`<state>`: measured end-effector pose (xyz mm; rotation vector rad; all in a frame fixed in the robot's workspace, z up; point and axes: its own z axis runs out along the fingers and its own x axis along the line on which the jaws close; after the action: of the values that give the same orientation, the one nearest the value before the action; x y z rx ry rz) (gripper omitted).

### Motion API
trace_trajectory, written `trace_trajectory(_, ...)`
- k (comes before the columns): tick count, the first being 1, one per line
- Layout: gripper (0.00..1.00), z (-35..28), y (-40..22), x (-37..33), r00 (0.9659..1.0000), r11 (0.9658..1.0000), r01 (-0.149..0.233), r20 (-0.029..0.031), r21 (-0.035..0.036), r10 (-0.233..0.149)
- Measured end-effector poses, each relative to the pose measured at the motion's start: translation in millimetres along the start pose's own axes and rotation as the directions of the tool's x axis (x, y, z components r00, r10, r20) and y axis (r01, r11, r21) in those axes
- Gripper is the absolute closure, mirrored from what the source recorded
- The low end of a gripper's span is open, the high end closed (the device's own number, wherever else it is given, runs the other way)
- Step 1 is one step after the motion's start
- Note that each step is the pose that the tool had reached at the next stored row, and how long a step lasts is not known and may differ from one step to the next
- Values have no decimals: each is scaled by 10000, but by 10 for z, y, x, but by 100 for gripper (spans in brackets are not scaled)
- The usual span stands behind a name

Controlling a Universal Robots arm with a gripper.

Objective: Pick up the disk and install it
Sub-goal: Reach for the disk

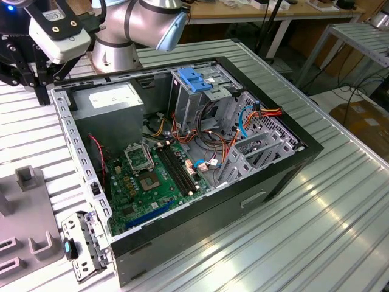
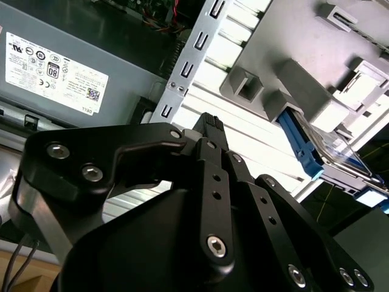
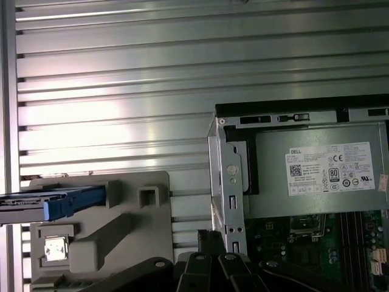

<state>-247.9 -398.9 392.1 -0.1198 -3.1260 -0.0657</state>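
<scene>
The claw (image 2: pixel 209 123) is closed, empty; the disk (image 3: pixel 58 202) is lodged in the grey fixture (image 1: pixel 30 210) at the exterior view's lower left.

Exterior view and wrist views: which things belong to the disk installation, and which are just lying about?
Job:
dark flat disk with blue plastic rails
open black computer case

Lying about:
grey boxy power supply
green motherboard
</scene>
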Motion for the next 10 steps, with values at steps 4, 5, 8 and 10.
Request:
trace_trajectory(4, 89, 1, -4, 54, 10000, 10000, 0, 0, 0, 0)
trace_trajectory(5, 89, 1, -5, 65, 10000, 10000, 0, 0, 0, 0)
trace_trajectory(8, 89, 2, -9, 112, 10000, 10000, 0, 0, 0, 0)
trace_trajectory(10, 89, 2, -10, 133, 10000, 10000, 1, 0, 0, -1)
